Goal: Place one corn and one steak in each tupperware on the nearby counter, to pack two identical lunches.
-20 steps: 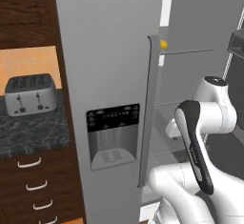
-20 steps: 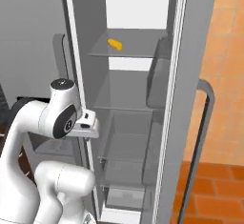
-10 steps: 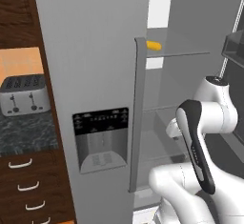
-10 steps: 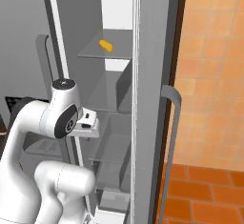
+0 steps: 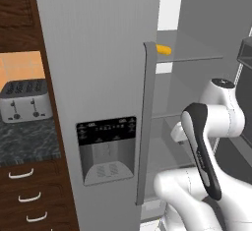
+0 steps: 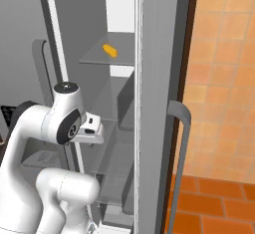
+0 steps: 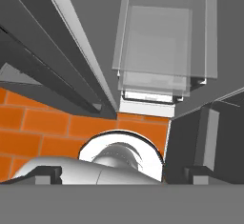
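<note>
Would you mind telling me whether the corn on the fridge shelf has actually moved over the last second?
No. The corn lies at the same spot on its glass shelf; the whole picture shifted because the base drove.

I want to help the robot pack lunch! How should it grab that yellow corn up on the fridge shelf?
Probably around the middle of the corn, with the hand coming straight in from the fridge's open front. The cob lies flat on the glass shelf, long and rounded, so pinching across its narrow width should hold best.
</note>
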Available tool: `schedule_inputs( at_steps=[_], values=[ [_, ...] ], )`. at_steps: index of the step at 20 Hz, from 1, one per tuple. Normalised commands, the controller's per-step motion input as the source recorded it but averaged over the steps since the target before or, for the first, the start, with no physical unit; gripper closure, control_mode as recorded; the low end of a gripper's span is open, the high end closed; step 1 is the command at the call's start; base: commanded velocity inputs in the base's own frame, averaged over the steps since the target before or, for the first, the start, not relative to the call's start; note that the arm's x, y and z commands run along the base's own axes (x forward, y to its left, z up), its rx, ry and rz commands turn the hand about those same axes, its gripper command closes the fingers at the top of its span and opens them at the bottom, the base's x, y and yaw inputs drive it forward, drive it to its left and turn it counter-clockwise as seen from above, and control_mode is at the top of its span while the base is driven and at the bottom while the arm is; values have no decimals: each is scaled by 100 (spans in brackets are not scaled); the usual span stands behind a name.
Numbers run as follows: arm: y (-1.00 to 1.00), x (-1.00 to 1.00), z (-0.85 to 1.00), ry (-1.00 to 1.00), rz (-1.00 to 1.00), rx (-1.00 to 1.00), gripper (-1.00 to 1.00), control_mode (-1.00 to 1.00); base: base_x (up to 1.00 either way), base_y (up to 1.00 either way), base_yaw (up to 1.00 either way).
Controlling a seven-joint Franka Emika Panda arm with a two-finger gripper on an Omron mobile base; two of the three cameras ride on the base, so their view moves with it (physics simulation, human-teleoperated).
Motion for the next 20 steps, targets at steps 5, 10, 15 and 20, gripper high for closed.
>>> schedule_inputs(
  at_steps=[5, 10, 15, 20],
  values=[
    [0, 0, 10, -14, 1, 0, -100, -100, 0, 0, 0],
    [1, 2, 74, -62, 2, -2, -100, -100, 0, 0, 0],
    [0, 46, 100, -36, 0, -1, -100, -100, 0, 0, 0],
    [-3, 78, 100, -24, 0, -1, -100, -100, 0, 0, 0]
  ],
)
